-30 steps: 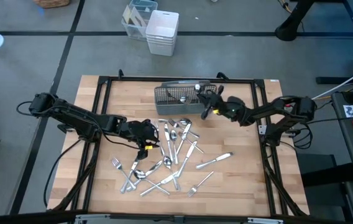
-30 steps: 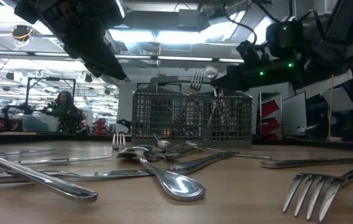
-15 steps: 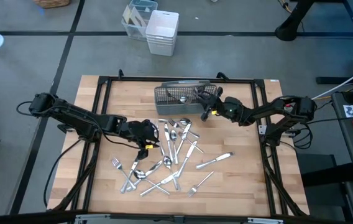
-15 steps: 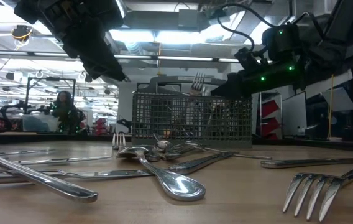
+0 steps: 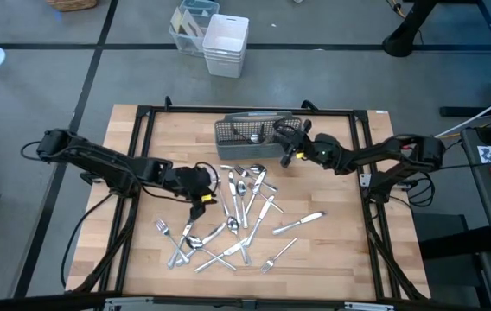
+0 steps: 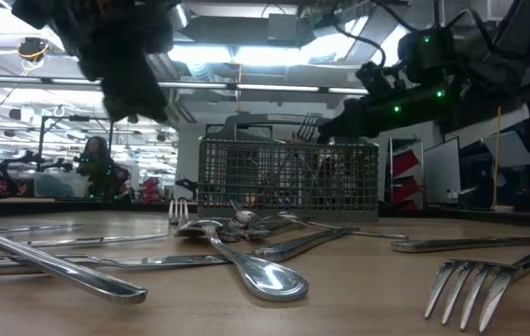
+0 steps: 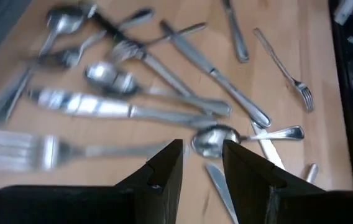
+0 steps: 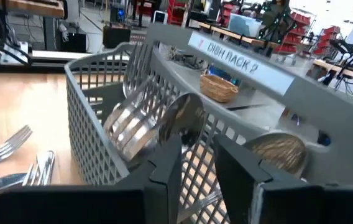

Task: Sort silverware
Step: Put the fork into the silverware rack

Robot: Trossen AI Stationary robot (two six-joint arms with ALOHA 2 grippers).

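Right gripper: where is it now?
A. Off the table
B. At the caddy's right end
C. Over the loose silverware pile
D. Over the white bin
B: in the high view the right gripper sits at the right end of the mesh caddy, whose wall fills the right wrist view.

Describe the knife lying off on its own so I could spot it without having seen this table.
Start at the wooden table and find the pile of silverware in its middle. Look to the side of the pile nearer the right arm: the knife lies there slanted, on bare wood. Unlike the crossed pieces in the pile, it touches nothing else.
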